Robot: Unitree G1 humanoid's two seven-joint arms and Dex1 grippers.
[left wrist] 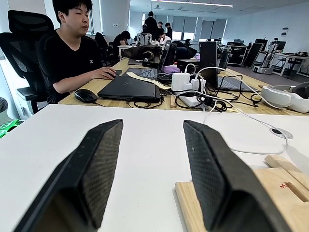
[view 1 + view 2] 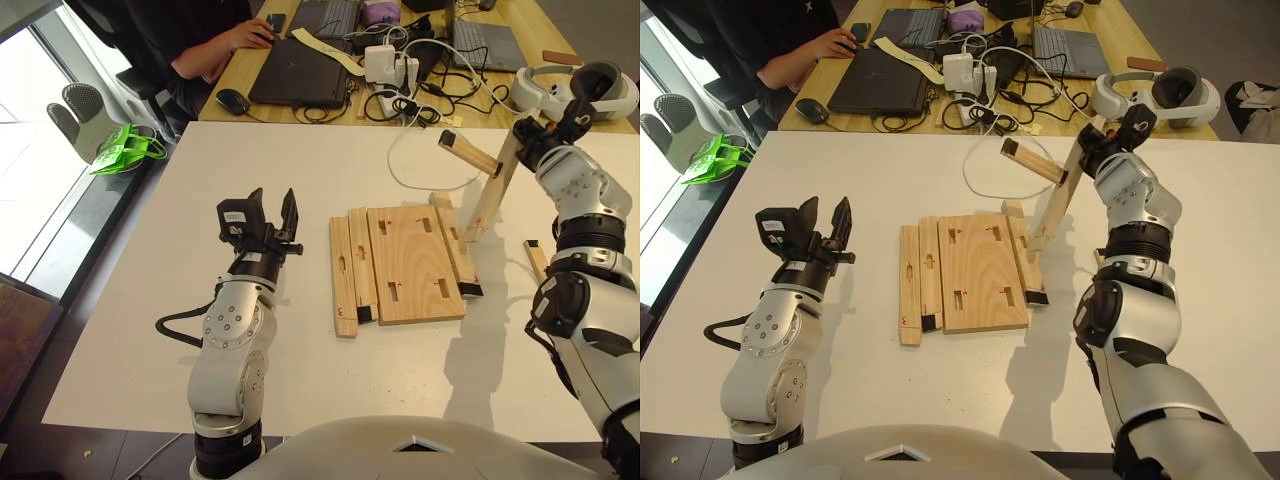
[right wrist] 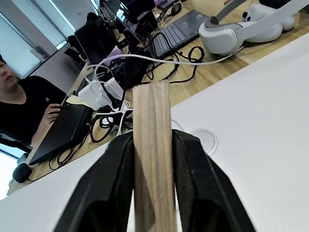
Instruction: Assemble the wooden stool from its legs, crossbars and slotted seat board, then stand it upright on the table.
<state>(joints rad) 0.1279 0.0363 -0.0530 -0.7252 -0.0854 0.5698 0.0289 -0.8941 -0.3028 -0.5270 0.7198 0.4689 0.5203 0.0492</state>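
**Leg piece up in the right gripper, seat board flat mid-table**

Slotted seat board [image 2: 415, 262]: lies flat in the middle of the white table [image 2: 250, 160], slots facing up. Looks stiff and light, plain sawn wood, likely a little slick on the table top and apt to slide when pressed from the side. Best pinned from above, or gripped across an edge.

Two slats [image 2: 352, 270]: lie touching each other along the board's left edge. A third slat [image 2: 458, 250]: lies against the right edge. One more short piece [image 2: 536, 258]: rests well off to the right, beside the right arm.

Leg [image 2: 495, 190]: stands tilted over the board's far right corner, lower end down at the third slat; cannot tell whether seated in a slot. Carries a crossbar [image 2: 468, 152] jutting from its upper part, so probably top-heavy and prone to twist in the grip. Rigid enough to push home, though the joint could bind if entered crooked.

Right gripper [image 3: 152, 145]: clamps the leg's upper end between both fingers, pads pressed flat to the wood.

Left gripper [image 2: 272, 205]: part open, holds nothing, hovers over bare table near the two slats, touching neither.
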